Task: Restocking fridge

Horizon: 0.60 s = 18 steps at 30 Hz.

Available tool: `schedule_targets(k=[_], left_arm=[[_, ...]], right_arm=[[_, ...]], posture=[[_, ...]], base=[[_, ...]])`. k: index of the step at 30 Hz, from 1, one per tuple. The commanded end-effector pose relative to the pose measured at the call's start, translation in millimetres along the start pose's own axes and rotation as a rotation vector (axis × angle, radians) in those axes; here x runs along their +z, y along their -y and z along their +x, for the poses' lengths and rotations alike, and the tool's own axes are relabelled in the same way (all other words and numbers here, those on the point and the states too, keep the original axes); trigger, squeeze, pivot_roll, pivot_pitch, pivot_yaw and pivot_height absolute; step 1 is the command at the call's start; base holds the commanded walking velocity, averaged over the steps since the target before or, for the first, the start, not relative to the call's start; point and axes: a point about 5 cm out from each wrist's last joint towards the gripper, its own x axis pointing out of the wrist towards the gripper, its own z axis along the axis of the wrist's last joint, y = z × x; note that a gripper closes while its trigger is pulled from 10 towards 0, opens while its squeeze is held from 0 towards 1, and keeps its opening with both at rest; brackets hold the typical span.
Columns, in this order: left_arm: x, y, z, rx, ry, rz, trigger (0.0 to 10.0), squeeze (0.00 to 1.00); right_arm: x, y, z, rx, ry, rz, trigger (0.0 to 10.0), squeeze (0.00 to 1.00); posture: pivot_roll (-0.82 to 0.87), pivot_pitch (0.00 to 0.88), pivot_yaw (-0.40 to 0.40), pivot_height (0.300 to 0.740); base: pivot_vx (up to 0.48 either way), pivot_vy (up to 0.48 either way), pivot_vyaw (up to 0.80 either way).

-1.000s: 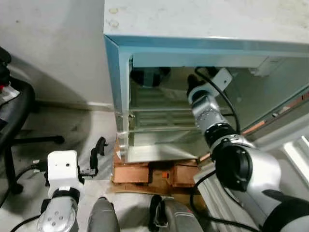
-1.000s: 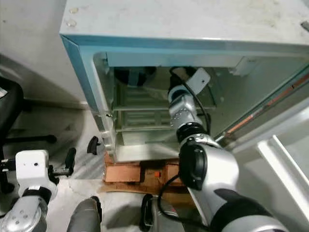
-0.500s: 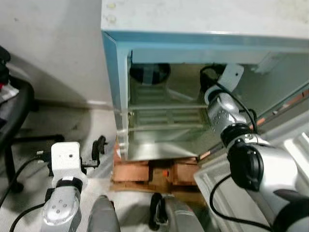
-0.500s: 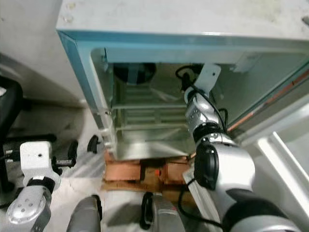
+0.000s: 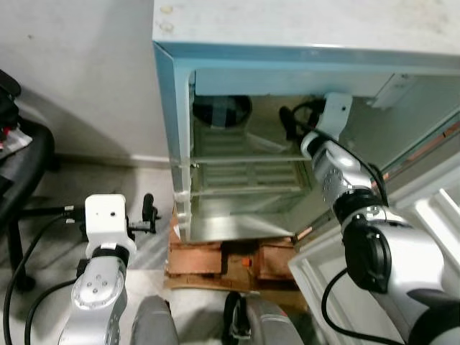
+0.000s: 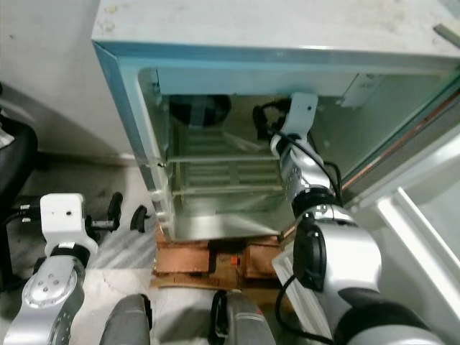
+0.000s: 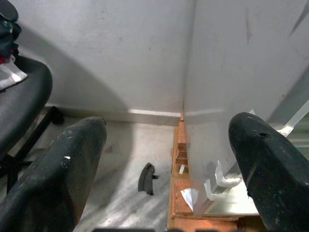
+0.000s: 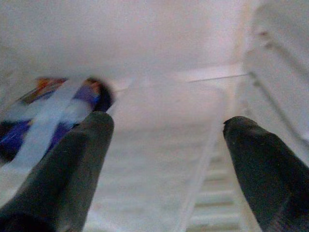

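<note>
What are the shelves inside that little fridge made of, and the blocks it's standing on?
The fridge shelves look like clear glass or plastic: you can see the lower levels through them. The blocks under the fridge look like reddish-brown brick or rough wood; matte, too blurry to tell.

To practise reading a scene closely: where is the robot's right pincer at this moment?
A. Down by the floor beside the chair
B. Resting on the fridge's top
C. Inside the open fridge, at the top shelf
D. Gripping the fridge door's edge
C: the right arm reaches into the open fridge, and the right pincer hangs open and empty over the top shelf, beside a dark package.
</note>
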Motion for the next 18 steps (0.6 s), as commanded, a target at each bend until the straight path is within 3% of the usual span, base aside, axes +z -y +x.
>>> schedule_targets(k=[1,7,11,12,13,18], left_arm=[[-3.0,-0.4,0.5,-0.005,-0.008,-0.001,10.0,0.0],[-2.4,2.4,5.9,-0.019,0.01,-0.005,10.0,0.0],[-0.6,4.2,9.5,-0.025,0.022,-0.005,10.0,0.0],[-0.1,4.3,10.0,-0.025,0.025,-0.005,10.0,0.0],[0.3,4.4,10.6,-0.026,0.028,-0.006,10.0,0.0],[0.4,7.8,15.5,-0.051,0.042,-0.009,10.0,0.0]], right_arm=[[-4.2,4.7,-3.2,0.028,-0.019,-0.004,10.0,1.0],[-11.4,17.9,-14.5,0.037,0.018,-0.116,10.0,0.98],[-14.5,16.0,-17.6,0.034,0.05,-0.117,10.0,0.98],[-16.1,14.9,-18.2,0.042,0.048,-0.12,10.0,0.91],[-18.3,13.7,-19.3,0.053,0.046,-0.123,10.0,0.73],[-35.2,4.7,-26.0,0.176,-0.014,-0.163,10.0,0.51]], posture=[[0.27,0.095,-0.097,0.74],[0.26,0.072,-0.088,0.74],[0.25,0.058,-0.084,0.74],[0.25,0.056,-0.084,0.74],[0.25,0.053,-0.082,0.74],[0.22,0.032,-0.058,0.74]], base=[[0.0,0.0,0.0],[0.0,0.0,0.0],[0.0,0.0,0.0],[0.0,0.0,0.0],[0.0,0.0,0.0],[0.0,0.0,0.0]])
